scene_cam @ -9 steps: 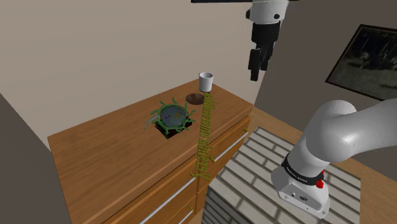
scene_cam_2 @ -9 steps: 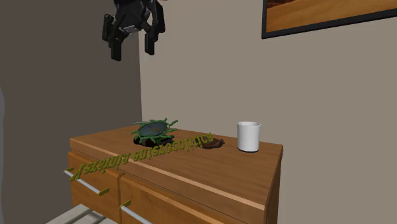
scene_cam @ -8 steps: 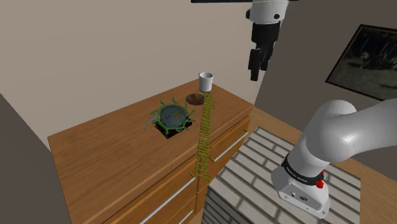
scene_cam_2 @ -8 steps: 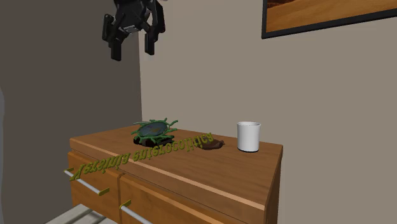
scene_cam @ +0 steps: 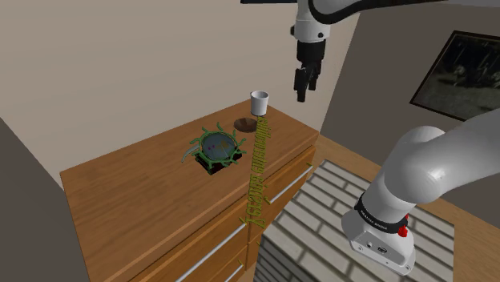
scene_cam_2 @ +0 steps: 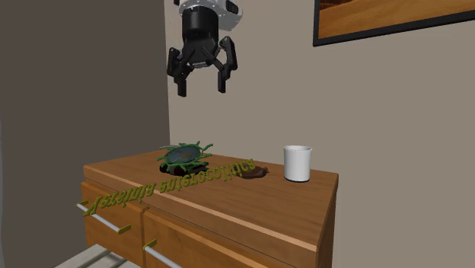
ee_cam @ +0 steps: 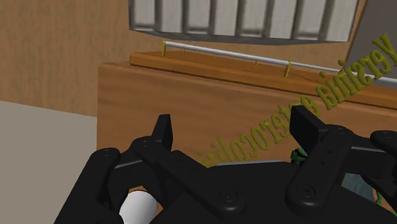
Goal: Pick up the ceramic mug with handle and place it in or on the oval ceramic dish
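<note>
Two black fingers stand wide apart on my tool, and they hold nothing; there is only air between them. The tool hangs high and points down, well above the wooden tabletop of a chest of drawers.

Nearest below the tool, though well apart from it and a little off to one side, is the mug. It is plain white and stands upright near a back corner of the tabletop. I cannot make out its handle. In the wrist view a white rounded shape, which I take for the same mug, peeks out under the base of the fingers.

Just beside the mug, not touching it and also far beneath the tool, lies the dish, a low, dark brown oval flat on the wood.

Farther out from the tool, past the dish, sits a round bluish disc ringed with green tendrils on a black base. A strip of yellow-green lettering runs from beside the dish, along the tabletop next to that disc, and on past the front edge, down in front of the drawers.

A metal bar handle crosses one drawer front. My arm's stand, patterned like pale brick, is set against the chest of drawers. A framed picture hangs on the wall behind my arm.
</note>
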Action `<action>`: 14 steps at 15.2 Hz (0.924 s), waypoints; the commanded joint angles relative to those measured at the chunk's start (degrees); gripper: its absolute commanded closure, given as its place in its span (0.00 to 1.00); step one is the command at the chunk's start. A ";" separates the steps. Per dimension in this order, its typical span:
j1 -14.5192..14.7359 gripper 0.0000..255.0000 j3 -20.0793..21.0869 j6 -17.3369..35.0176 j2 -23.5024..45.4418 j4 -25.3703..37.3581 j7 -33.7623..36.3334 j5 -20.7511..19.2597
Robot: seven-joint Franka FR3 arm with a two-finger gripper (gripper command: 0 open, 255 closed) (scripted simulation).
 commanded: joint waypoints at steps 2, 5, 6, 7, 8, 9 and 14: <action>-0.31 0.00 -1.27 4.22 5.88 2.10 -2.09 -0.96; -0.66 0.00 -2.56 8.16 11.95 4.60 -4.26 -1.71; -0.77 0.00 -2.95 9.37 14.01 5.59 -4.99 -1.89; -0.88 0.00 -3.32 10.52 16.10 6.65 -5.71 -2.03; -0.97 0.00 -3.68 11.60 18.19 7.79 -6.43 -2.13; -1.08 0.00 -4.01 12.63 20.31 9.01 -7.15 -2.20; -1.63 0.00 -5.35 16.76 31.02 16.20 -10.77 -2.02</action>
